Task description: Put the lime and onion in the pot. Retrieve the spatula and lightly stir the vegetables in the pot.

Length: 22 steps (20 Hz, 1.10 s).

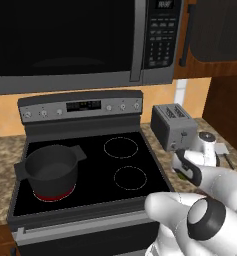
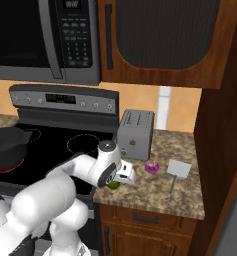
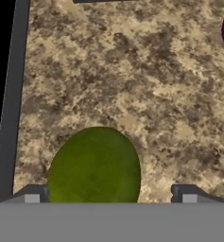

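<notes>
Gripper (image 3: 108, 201): wide open, holding nothing, right above the lime (image 3: 94, 165).
Lime: on the counter (image 2: 185, 197), just beside the stove edge (image 3: 9, 104), left of the toaster's front.
Risk: the round lime may roll away if one finger bumps it first.
Onion (image 2: 151, 167): near the toaster (image 2: 135, 134).

lime (image 3: 94, 165) yellow-grn | onion (image 2: 151, 167) pink-purple | pot (image 1: 51, 169) dk grey | spatula (image 2: 179, 169) pale grey blade | counter (image 3: 132, 85) speckled tan-brn

Glossy white rounded arm (image 2: 65, 185) with dark joint bands, and apparently small dark finger tips (image 3: 182, 191).
</notes>
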Motion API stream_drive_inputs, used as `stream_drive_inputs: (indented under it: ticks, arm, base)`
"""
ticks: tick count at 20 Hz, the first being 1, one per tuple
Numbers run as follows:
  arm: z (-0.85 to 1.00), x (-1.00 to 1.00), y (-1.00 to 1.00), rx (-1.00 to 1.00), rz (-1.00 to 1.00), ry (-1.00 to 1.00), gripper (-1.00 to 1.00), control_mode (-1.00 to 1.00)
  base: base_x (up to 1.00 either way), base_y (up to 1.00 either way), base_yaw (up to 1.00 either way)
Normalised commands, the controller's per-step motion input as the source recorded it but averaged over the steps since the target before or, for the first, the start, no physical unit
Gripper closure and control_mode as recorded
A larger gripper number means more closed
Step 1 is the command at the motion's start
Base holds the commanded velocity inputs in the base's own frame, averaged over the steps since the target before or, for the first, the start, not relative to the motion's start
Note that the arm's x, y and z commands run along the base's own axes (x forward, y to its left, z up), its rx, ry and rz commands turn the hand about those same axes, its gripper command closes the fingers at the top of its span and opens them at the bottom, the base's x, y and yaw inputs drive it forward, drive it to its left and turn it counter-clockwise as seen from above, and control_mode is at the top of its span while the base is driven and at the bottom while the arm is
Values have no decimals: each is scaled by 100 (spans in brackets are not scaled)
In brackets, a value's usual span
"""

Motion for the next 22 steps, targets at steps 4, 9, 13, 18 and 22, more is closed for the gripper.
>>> stream_drive_inputs:
  ticks: [4,9,13,18,22]
  arm:
    - [-21,0,38,0,0,0,-100,-100]
    - [-36,0,24,0,0,0,100,-100]
    - [-36,-3,8,0,0,0,100,-100]
    - [41,-58,10,-1,-1,-27,100,-100]
    - [100,-49,84,-3,0,-47,100,-100]
  base:
    - [0,0,0]
    - [0,0,0]
    - [0,0,0]
    - [0,0,0]
    - [0,0,0]
